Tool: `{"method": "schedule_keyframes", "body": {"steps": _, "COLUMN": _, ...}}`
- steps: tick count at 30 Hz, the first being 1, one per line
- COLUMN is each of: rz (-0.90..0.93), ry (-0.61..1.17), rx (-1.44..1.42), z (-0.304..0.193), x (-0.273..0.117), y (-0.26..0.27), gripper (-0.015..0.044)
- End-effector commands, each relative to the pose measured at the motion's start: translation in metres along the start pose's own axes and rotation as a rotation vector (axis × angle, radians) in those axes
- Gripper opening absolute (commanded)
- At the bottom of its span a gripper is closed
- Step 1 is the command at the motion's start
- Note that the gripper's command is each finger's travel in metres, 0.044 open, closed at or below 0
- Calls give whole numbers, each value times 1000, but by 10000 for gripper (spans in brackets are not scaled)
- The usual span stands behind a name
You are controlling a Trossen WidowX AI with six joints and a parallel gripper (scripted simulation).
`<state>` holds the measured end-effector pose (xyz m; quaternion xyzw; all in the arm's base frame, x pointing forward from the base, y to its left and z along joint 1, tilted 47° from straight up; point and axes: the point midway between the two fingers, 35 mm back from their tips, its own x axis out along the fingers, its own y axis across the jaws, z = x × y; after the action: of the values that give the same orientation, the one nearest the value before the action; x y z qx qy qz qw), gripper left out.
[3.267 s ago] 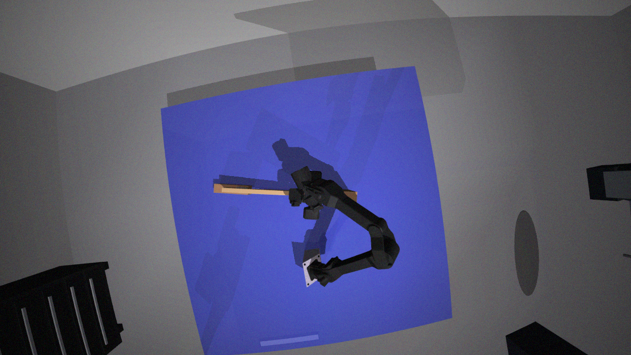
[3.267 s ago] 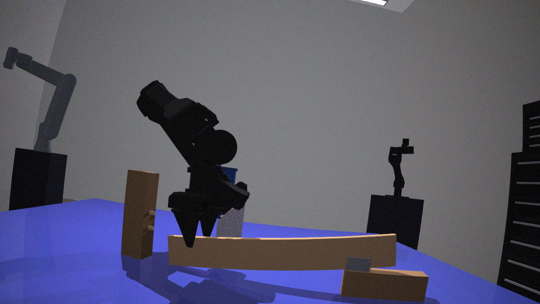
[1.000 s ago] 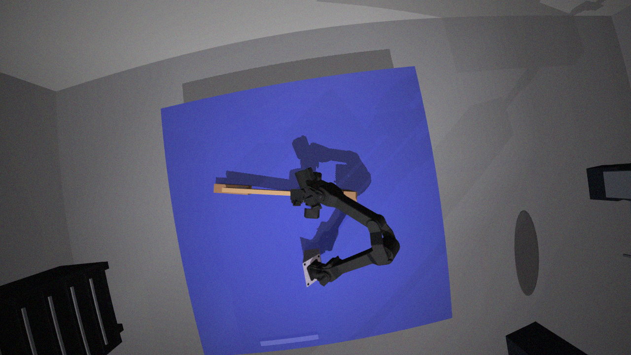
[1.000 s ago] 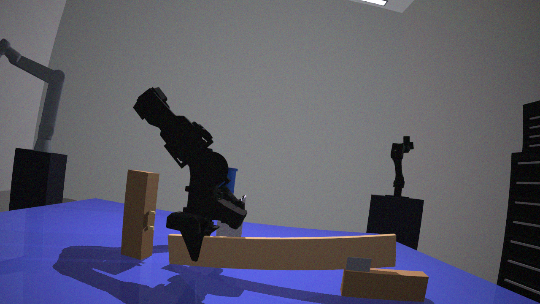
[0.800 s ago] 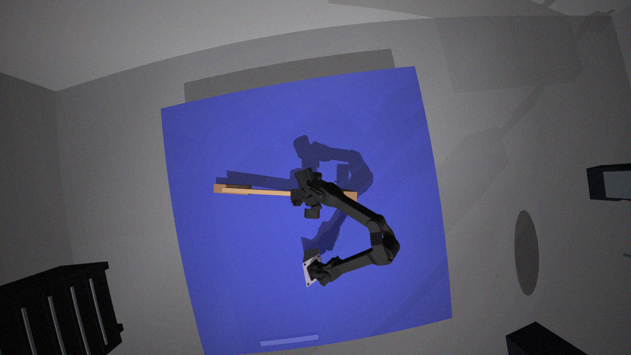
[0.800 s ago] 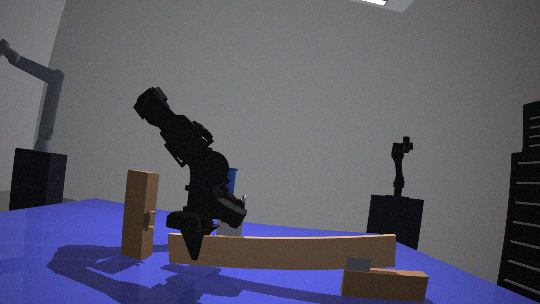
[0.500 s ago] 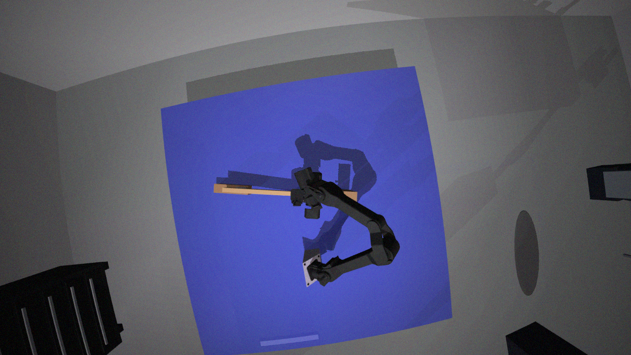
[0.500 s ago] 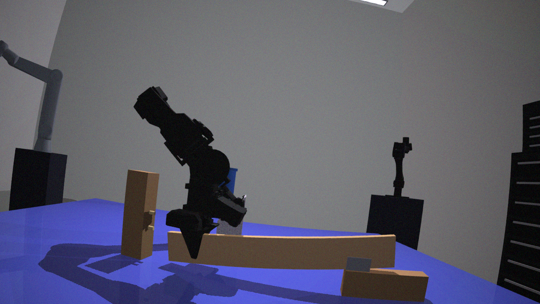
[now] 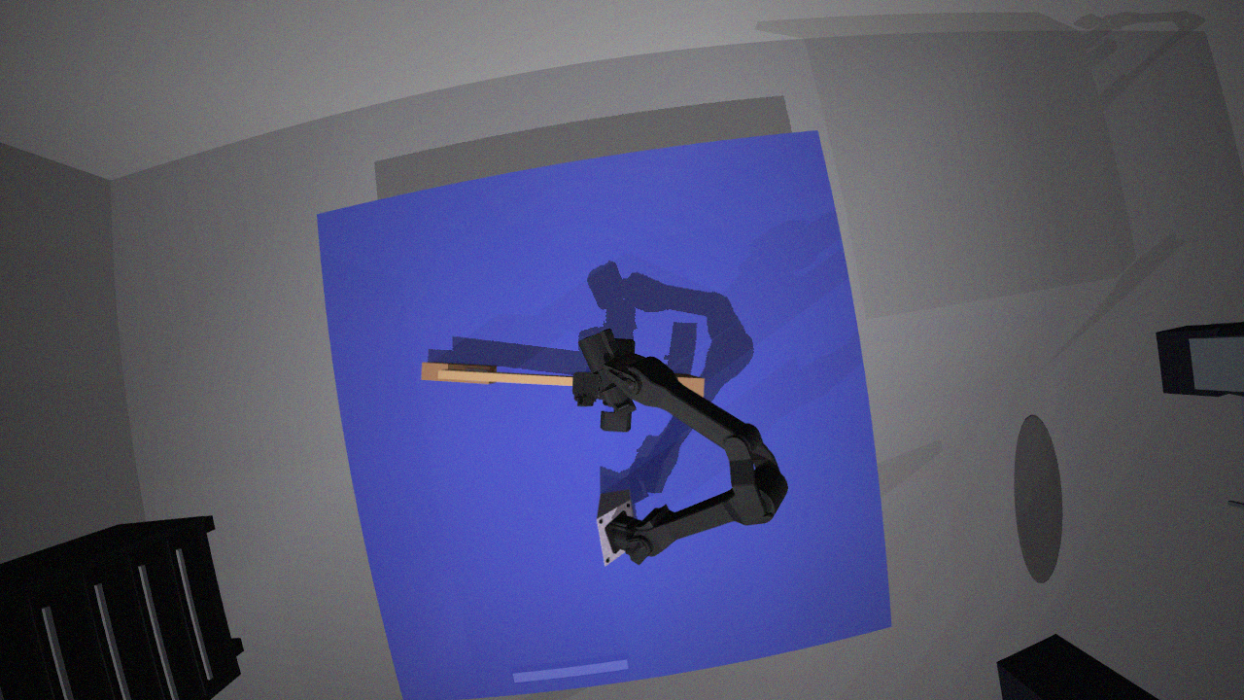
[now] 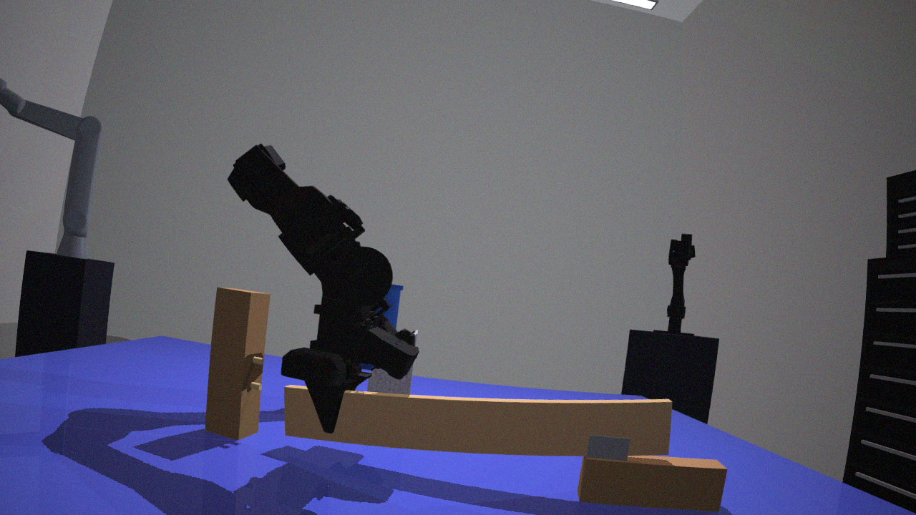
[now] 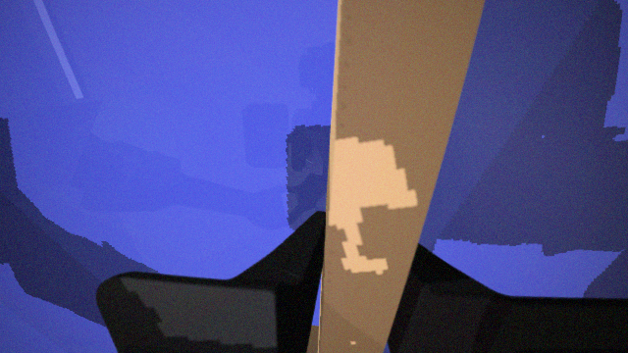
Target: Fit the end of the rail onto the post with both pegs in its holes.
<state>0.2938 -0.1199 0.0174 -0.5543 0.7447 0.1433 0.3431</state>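
The long wooden rail point(image 9: 522, 378) point(image 10: 499, 425) point(image 11: 407, 98) has its far end in the grey bracket point(image 10: 608, 447) on the footboard block point(image 9: 429, 371) point(image 10: 653, 483). My gripper point(image 10: 331, 416) point(image 11: 345, 222) is shut on the rail close to its near end. That end appears slightly raised, and the rail looks nearly level. The post point(image 9: 692, 385) point(image 10: 233, 365) stands beyond the near end, with a gap between them. Its upper peg point(image 10: 257, 360) is above the rail's top edge and its lower peg point(image 10: 255, 386) is about at that edge. The holes are hidden.
The blue table top point(image 9: 487, 540) point(image 10: 153, 371) carries the arm's base plate point(image 9: 605, 549) to one side of the rail. The arm point(image 9: 696, 413) point(image 10: 307, 224) arches over the near end and partly covers the post from above. Dark drawer cabinets point(image 9: 121, 600) point(image 10: 884, 371) stand away from the table.
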Motion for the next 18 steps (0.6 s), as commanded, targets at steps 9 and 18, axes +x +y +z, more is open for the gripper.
{"method": "schedule_keyframes", "body": {"steps": 9, "rz": -14, "ry": -16, "rx": -1, "z": 3, "x": -12, "y": -4, "gripper": 0}}
{"method": "schedule_keyframes", "body": {"steps": 18, "rz": -14, "ry": -16, "rx": -1, "z": 3, "x": -16, "y": -4, "gripper": 0}}
